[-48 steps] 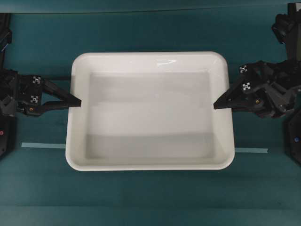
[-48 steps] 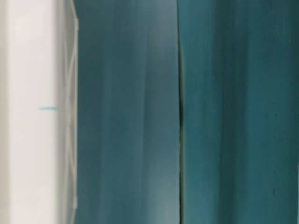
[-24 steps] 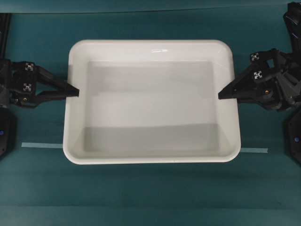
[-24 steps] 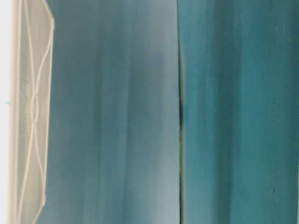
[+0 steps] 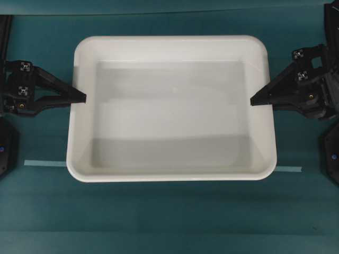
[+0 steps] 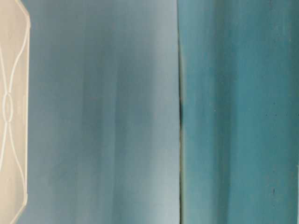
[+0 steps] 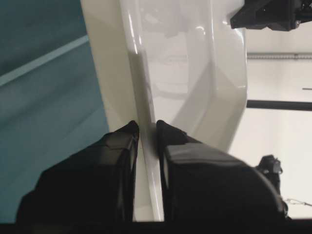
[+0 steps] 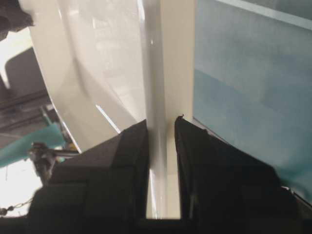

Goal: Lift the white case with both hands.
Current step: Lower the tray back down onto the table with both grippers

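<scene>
The white case [image 5: 170, 108], a glossy shallow plastic tray with rounded corners and a raised rim, is hanging between the two grippers above the teal table [image 5: 169, 222]. The left gripper [image 5: 80, 98] is pinching the rim of one short side; the right gripper [image 5: 255, 100] is clamping the opposite rim. Each wrist view is showing what the overhead cannot: the thin rim sandwiched between black pointed fingers [image 7: 122, 146], one finger inside the wall and one outside, with the right pair [image 8: 134, 146] gripping likewise. The table-level view is catching only the case's pale underside [image 6: 11, 112], ribbed with curved lines, at the frame's edge. A light tape strip [image 5: 45, 163] is lying on the cloth beyond the left gripper, toward the near edge. Open cloth is surrounding the case on all sides.
</scene>
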Motion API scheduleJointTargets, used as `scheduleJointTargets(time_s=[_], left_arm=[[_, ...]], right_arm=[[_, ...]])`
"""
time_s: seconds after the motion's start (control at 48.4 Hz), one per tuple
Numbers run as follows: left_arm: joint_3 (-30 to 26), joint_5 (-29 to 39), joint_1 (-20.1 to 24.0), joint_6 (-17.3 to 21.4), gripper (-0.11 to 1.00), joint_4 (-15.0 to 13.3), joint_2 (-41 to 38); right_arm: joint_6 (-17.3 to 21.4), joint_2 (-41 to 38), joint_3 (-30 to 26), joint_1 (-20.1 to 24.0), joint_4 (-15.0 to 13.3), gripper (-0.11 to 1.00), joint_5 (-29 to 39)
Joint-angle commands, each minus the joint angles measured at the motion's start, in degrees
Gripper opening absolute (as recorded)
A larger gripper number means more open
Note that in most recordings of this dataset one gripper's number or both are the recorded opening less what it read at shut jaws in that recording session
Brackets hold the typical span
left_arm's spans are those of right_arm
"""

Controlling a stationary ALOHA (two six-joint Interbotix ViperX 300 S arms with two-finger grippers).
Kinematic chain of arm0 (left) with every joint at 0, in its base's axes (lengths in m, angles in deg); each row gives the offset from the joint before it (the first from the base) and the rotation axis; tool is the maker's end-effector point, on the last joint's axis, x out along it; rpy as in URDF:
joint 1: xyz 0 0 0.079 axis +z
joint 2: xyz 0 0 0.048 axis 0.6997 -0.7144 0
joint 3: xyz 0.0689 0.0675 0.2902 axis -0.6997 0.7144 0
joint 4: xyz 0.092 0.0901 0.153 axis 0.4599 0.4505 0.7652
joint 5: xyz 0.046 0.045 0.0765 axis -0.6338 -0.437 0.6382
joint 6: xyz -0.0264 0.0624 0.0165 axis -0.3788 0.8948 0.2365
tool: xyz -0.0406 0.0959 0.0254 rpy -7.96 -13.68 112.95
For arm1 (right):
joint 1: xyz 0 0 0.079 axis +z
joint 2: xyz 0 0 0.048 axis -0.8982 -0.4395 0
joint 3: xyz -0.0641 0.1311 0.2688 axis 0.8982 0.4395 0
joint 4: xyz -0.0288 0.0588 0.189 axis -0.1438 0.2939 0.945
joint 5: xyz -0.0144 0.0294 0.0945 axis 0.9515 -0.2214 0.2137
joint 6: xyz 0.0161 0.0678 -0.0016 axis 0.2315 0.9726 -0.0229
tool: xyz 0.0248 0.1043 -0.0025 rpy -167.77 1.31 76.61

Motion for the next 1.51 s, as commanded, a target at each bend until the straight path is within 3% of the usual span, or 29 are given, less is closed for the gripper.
scheduleJointTargets(time_s=[0.0,0.537,1.074,1.487], left_arm=[[-2.11,-0.88,-0.44,0.44,0.09,0.09,-1.67],[-1.14,-0.88,-0.44,1.05,0.09,0.18,-2.64],[7.03,-2.11,0.88,1.14,0.09,0.18,-6.68],[15.56,-9.58,3.08,1.05,0.07,0.18,-11.87]], right_arm=[[0.18,-1.05,-3.08,-0.44,0.35,0.14,-1.05],[-0.09,-1.76,-1.41,-0.44,0.26,0.14,-0.88],[-0.53,-6.33,11.51,2.37,-0.35,0.14,-5.98],[-0.88,-12.92,18.19,2.46,-0.97,0.14,-13.97]])
